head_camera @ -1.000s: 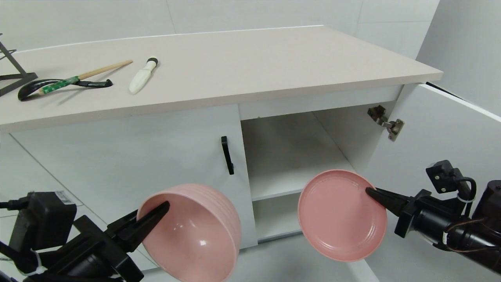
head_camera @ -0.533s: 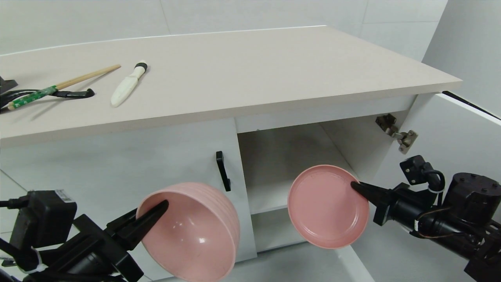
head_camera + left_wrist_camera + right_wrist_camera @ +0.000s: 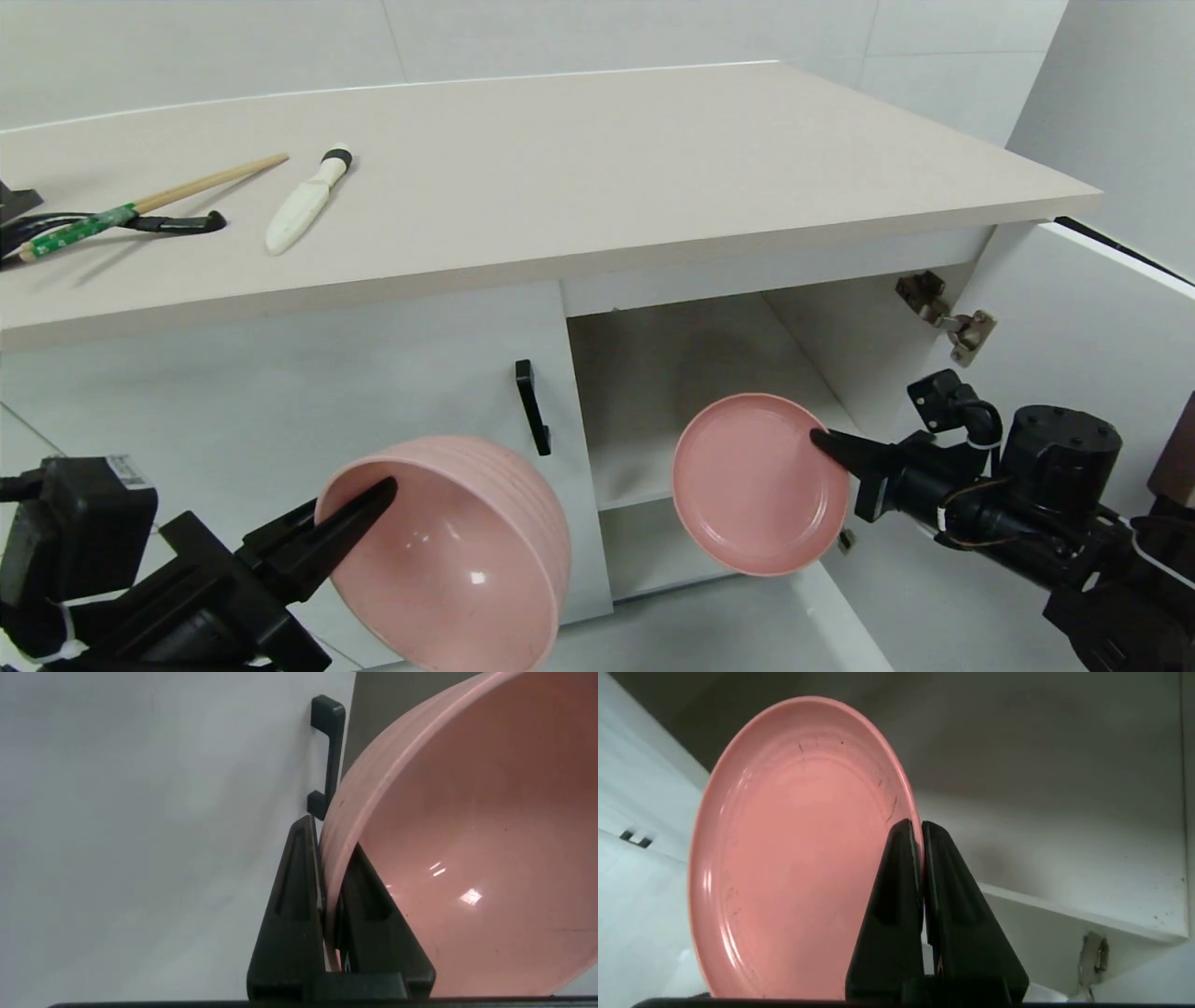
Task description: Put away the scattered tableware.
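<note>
Your cabinet [image 3: 280,392] has its right door [image 3: 1074,317] swung open, and the surface [image 3: 607,168] lies on top of it. The bowl [image 3: 467,551] hangs in front of the cabinet's closed door, just below the handle [image 3: 529,408]. It is tipped on its side with its mouth turned back toward you and to the left. Its lowest rim is cut off at the frame edge. The plate [image 3: 752,481] stands nearly on edge at the cabinet's open compartment, level with the shelf [image 3: 644,448], its face turned toward you.

Your left gripper [image 3: 373,495] is pinched narrow on the bowl's rim, one finger inside and one outside, as the left wrist view shows [image 3: 327,849]. Your right gripper [image 3: 817,437] is clamped narrow on the plate's rim nearest the open door. From the head, its rear finger is hidden behind the plate.

On the surface over the cabinet's closed side lie a white utensil [image 3: 303,203], a wooden stick [image 3: 159,198] and a dark handle [image 3: 177,224]. The last runs out of frame, so you cannot tell what it is.
</note>
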`<state>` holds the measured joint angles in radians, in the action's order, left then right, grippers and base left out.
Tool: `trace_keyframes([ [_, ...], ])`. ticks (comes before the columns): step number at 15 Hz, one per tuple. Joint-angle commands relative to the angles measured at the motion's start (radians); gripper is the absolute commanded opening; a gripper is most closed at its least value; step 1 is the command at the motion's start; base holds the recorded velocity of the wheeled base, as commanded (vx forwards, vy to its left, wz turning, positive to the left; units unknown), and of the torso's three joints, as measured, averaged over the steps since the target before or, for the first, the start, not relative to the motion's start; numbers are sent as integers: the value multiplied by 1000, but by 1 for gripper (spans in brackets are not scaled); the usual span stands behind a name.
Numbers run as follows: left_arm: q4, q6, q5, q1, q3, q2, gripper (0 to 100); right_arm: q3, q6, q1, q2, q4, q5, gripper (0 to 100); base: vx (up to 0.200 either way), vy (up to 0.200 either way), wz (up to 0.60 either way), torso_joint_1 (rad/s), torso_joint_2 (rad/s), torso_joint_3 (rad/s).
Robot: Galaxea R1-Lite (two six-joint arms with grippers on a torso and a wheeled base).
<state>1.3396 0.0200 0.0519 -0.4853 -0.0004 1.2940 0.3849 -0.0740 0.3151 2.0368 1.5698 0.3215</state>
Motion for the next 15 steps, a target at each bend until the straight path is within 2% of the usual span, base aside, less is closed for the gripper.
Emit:
trace_keyframes([
  [1, 0, 0, -1, 1, 0, 1, 0, 51, -7, 9, 66, 1, -1, 0, 0, 0, 0, 0, 0, 0],
  [5, 0, 9, -1, 1, -3, 10, 0, 160, -90, 29, 135, 1, -5, 0, 0, 0, 0, 0, 0, 0],
  [9, 9, 61, -32, 1, -15, -5, 0, 269, -115, 33, 221, 1, -84, 0, 0, 0, 0, 0, 0, 0],
  [11, 9, 72, -70, 1, -26, -9, 0, 278, -116, 38, 240, 1, -85, 0, 0, 0, 0, 0, 0, 0],
  [13, 9, 74, -73, 1, -27, -10, 0, 325, -119, 38, 258, 1, -96, 0, 0, 0, 0, 0, 0, 0],
  [15, 10, 94, -81, 1, -32, -16, 0, 387, -130, 35, 292, 1, -98, 0, 0, 0, 0, 0, 0, 0],
])
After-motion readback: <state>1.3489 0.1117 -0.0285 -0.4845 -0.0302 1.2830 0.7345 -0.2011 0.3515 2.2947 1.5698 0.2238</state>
